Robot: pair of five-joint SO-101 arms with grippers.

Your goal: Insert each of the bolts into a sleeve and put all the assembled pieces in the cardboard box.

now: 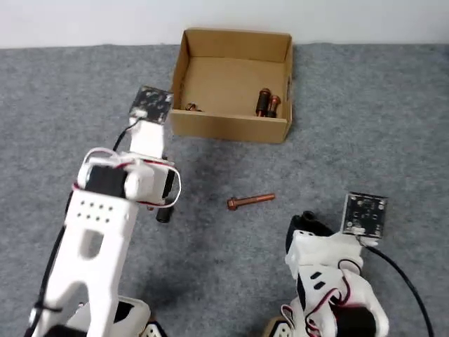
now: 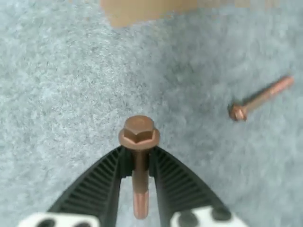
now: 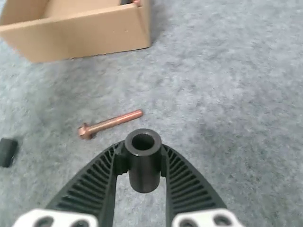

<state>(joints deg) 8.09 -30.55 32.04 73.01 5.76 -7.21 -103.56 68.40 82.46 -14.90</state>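
Where the grey carpet (image 1: 393, 126) covers the table, we see the cardboard box (image 1: 228, 128) standing open at the far side, beyond both arms. Against its right wall lie two assembled pieces (image 1: 266, 104) side by side. A further copper-coloured piece (image 1: 191, 107) sits in its near left corner, too small for us to make out.

The left arm (image 1: 98, 232) stretches up the left of the table, its far end close to the box's near left corner. The right arm (image 1: 330, 274) sits low on the right, well short of the box.

We find the left gripper (image 2: 139, 156) closed to a narrow gap, its jaws pinching the shank of a copper bolt (image 2: 138, 135) just behind the hex head, which points away from the wrist. The right gripper (image 3: 142, 153) stands a little wider, its jaws clamped on the sides of a black sleeve (image 3: 143, 165), whose open bore faces outward.

A loose bolt (image 1: 250, 201) lies flat on the carpet between the arms, in front of the box, its head toward the left arm. A spare sleeve (image 3: 7, 152) lies on the carpet near that head, not touching it.
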